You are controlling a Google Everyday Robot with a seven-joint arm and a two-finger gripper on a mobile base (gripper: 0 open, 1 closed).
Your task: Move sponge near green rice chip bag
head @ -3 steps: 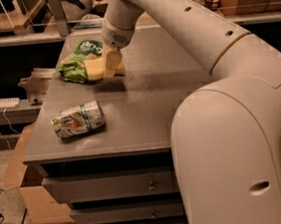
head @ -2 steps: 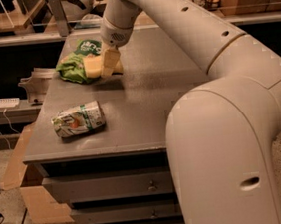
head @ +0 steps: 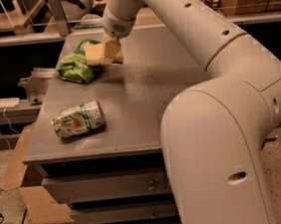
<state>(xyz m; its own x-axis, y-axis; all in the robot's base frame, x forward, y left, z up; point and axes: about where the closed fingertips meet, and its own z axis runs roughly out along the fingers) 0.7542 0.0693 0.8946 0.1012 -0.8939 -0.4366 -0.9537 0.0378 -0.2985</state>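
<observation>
Item one: my gripper (head: 107,55). It sits at the far left part of the table (head: 144,98), at the end of my arm (head: 212,36), which reaches in from the near right and bends over the far edge. It points downward and is opening to release item two.

Item two: the sponge (head: 93,53). Pale yellow block, being released by my gripper. Most of it sticks out to the left of the fingers, tilted. It is just beside the green bag and overlaps the bag's upper right edge as seen from the camera. I cannot tell whether it touches the bag or the table top beneath.

Item three: the green rice chip bag (head: 76,68). Bright green, crumpled, lying flat on the far left of the table. It is directly left of and just below my gripper, with the sponge between the two.

Item four: a white-and-green packet (head: 78,119). It lies on its side near the front left corner of the table, well apart from my gripper, the sponge and the green bag.

Item five: the table. Grey flat top, with drawers (head: 103,185) stacked under its front edge.

Item six: a cardboard box (head: 16,167). It stands on the floor against the table's left side.

Item seven: a white power strip (head: 2,103). It rests on a low ledge left of the table, cables trailing down.
</observation>
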